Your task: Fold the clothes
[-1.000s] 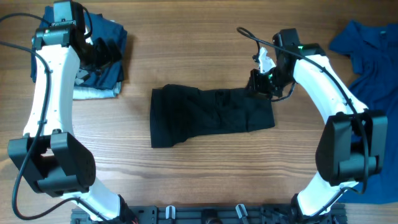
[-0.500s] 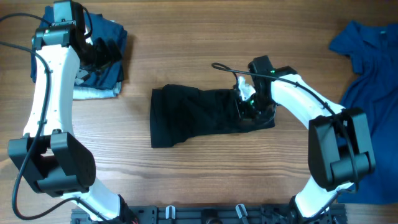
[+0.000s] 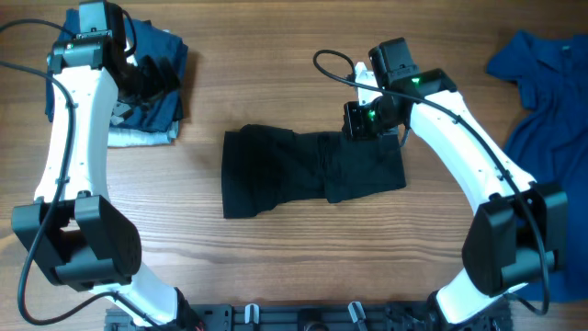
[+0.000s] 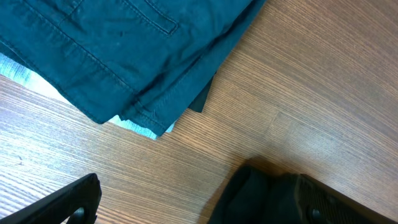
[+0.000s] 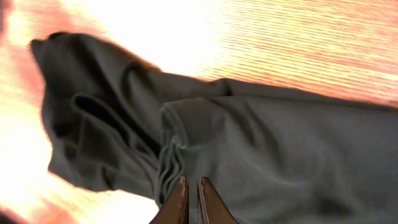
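text: none you can read in any view | labels, brands: none legible | numbers, signs: none | note: right wrist view is washed out, so small print there may escape you

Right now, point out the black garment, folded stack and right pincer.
black garment (image 3: 303, 170), overhead view, middle of cloth
folded stack (image 4: 124, 50), left wrist view, top denim layer
right pincer (image 5: 191, 182), right wrist view, between fingertips
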Controlling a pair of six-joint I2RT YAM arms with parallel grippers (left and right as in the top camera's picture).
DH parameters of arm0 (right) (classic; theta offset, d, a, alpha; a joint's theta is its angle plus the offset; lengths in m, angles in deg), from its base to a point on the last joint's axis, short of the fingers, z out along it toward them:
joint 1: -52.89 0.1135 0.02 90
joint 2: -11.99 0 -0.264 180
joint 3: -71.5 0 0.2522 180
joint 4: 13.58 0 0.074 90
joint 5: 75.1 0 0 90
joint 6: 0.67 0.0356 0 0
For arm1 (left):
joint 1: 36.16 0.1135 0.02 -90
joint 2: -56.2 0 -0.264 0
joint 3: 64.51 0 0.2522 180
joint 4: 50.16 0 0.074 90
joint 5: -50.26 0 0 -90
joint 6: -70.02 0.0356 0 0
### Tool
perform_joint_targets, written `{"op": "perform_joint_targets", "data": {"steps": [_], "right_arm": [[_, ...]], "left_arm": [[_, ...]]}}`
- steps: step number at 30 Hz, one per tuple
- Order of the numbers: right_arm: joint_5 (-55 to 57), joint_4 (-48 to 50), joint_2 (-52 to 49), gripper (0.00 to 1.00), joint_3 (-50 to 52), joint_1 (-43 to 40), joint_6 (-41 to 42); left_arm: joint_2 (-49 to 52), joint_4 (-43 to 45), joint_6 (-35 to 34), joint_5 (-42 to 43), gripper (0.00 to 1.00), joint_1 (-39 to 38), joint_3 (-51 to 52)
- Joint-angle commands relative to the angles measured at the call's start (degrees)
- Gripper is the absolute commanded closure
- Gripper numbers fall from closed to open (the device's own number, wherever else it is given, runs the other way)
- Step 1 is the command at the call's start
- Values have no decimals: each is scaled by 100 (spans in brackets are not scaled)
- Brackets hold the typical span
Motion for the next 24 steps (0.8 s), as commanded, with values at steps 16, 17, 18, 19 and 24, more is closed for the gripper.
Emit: {"op": "perform_joint_targets", "data": {"steps": [16,17,18,19,24], "right_arm": [[146,1759,-1226,77,-59,544,776],[142,1613,-1139,75,-140,479,748],[105,1261,-894,71,-295,404,310],[149,979,-643,69,-372,404,-151],[542,-354,487,62,-372,431,-1023]], "left_arm": [[-120,15,9,-37,0,33,-63],[-120,13,9,-37,0,33,-63],[-120,15,7,-37,0,33,-63],[-120,15,9,-37,0,33,-63],[-120,13,7,-37,0,33,-63]]}}
